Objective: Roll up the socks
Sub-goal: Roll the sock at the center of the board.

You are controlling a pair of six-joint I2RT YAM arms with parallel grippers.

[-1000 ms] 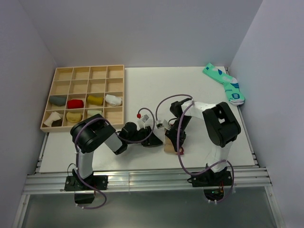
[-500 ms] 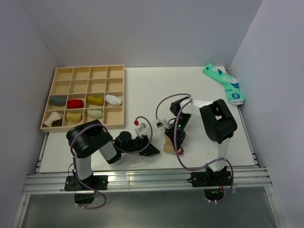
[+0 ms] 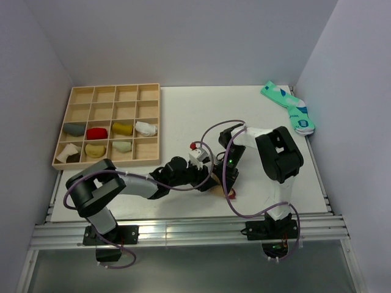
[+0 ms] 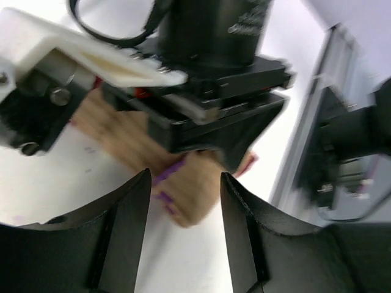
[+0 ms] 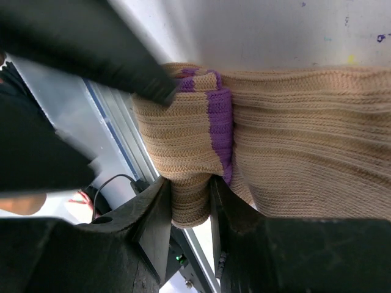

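The tan sock [image 3: 218,187] with purple-maroon stripes lies bunched near the table's front edge. My right gripper [image 3: 228,171] is shut on it. In the right wrist view its fingers [image 5: 189,183] pinch a folded edge of the ribbed tan sock [image 5: 293,134]. My left gripper [image 3: 206,178] is open just left of the sock. In the left wrist view its fingers [image 4: 184,176] point at the tan sock [image 4: 122,134], with the right gripper's black body above it. No loose pale olive-green sock shows.
A wooden compartment tray [image 3: 107,91] at the back left holds several rolled socks. A teal and white sock pair [image 3: 290,108] lies at the back right corner. The table's front rail [image 3: 183,232] is close in front of the sock.
My left arm has risen a little and turned beside the tan sock with open fingers. My right gripper has stayed shut on the sock.
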